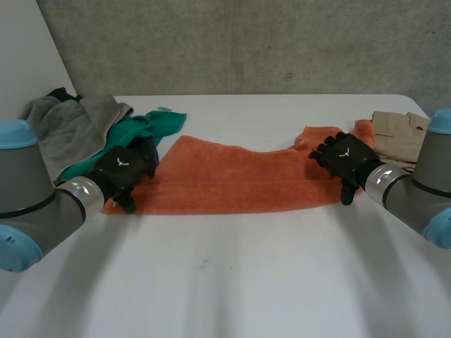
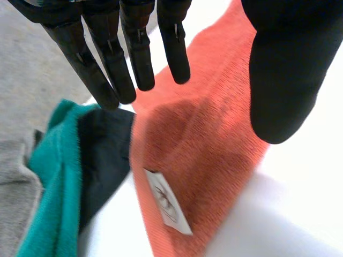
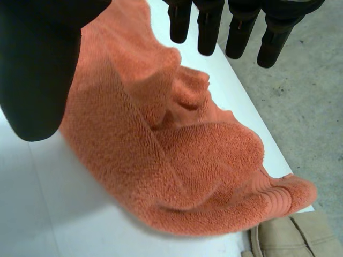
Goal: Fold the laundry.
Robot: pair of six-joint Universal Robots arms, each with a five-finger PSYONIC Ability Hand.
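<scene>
Crosswise on the white surface point(image 1: 246, 282) lies the orange towel point(image 1: 232, 176), spread mostly flat, its long axis running side to side from one arm to the other. One short end points toward the robot's left and the other toward its right.

The left robot hand point(image 1: 127, 169) is over the towel's left end, near the front corner. In the left wrist view its fingers point(image 2: 139, 59) are straight and slightly spread, and the thumb point(image 2: 284, 80) stands well apart from them, pinching nothing. A small white label point(image 2: 169, 202) sits by the towel's end edge under this hand. Just beside that end lies a green cloth point(image 1: 151, 127), with a grey cloth point(image 1: 70, 127) beyond it.

The right robot hand point(image 1: 345, 158) is over the towel's right end, which is rumpled and bunched into soft folds. Its fingers point(image 3: 206, 27) are straight, the thumb point(image 3: 37, 69) held wide, and nothing is gripped. A beige cloth point(image 1: 398, 134) lies just beside this end.
</scene>
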